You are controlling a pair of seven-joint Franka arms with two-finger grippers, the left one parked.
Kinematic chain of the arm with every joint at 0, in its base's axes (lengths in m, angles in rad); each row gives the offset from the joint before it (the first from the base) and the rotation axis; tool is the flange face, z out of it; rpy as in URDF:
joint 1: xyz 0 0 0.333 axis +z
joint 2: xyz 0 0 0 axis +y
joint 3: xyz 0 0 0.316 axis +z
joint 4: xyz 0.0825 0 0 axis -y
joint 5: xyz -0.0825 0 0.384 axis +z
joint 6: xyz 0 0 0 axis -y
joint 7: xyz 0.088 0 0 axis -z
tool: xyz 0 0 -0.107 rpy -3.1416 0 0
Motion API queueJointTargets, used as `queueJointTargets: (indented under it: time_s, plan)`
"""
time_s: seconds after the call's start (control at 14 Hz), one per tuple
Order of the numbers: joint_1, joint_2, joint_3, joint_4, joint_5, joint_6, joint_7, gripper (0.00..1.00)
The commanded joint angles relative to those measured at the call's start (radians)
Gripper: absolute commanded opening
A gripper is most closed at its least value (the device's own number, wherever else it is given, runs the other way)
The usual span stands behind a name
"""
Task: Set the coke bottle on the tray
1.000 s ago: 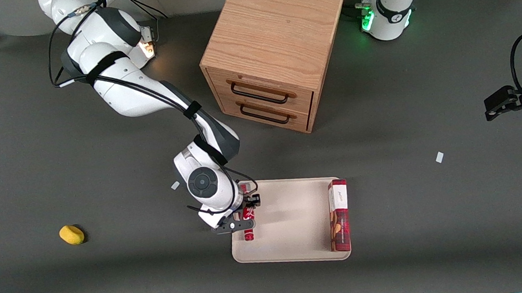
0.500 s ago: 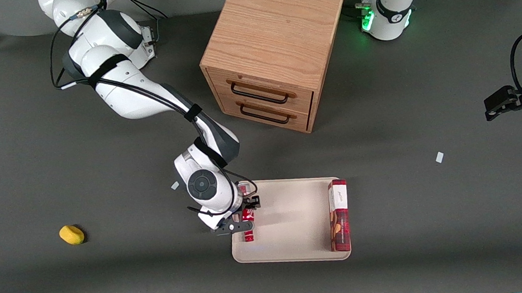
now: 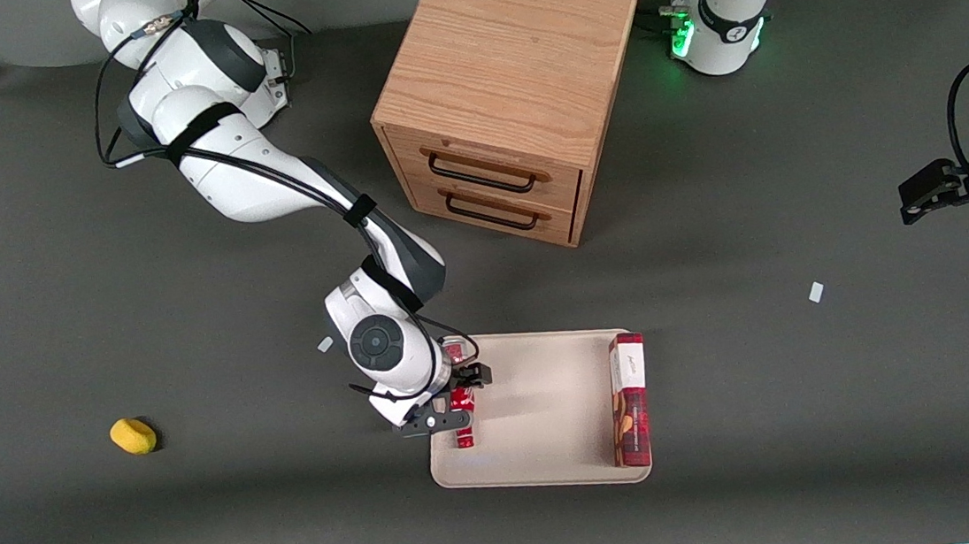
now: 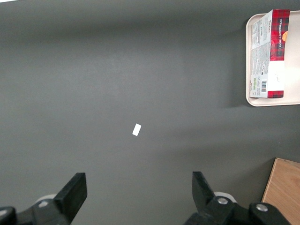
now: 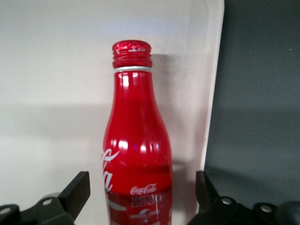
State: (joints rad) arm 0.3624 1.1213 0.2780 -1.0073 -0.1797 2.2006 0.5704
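Observation:
The coke bottle (image 3: 465, 435) is slim and red with white script. It lies on the cream tray (image 3: 542, 409) along the tray's edge toward the working arm's end, cap toward the front camera. My right gripper (image 3: 459, 397) hovers over the bottle's middle and is open. In the right wrist view the bottle (image 5: 136, 140) lies on the tray (image 5: 56, 70) between the two black fingers (image 5: 75, 192), with a gap on each side. The gripper (image 5: 140, 194) straddles the bottle's middle, which my wrist partly hides in the front view.
A long dark-red box (image 3: 629, 400) lies on the tray along its edge toward the parked arm. A wooden two-drawer cabinet (image 3: 512, 92) stands farther from the front camera. A yellow object (image 3: 133, 435) lies toward the working arm's end. White scraps (image 3: 816, 292) lie on the table.
The wrist has shifted very slightly over the bottle. The bottle stays in the same place on the tray.

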Motion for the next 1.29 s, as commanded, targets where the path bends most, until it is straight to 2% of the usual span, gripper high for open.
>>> queueJointTargets:
  time_s: [0.0,0.29,0.71,0.86,1.07,1.21]
  plan:
    - [0.018,0.003,-0.019,0.012,0.009,0.011,0.012,1.0]
    - [0.004,-0.07,-0.016,0.01,0.016,-0.001,0.012,1.0]
    - [-0.094,-0.262,-0.002,-0.02,0.017,-0.174,-0.003,1.0]
    - [-0.131,-0.351,-0.002,-0.069,0.017,-0.257,-0.009,1.0]
    - [-0.219,-0.518,-0.002,-0.209,0.02,-0.358,-0.189,1.0]
    - [-0.276,-0.63,-0.003,-0.31,0.026,-0.41,-0.237,1.0]
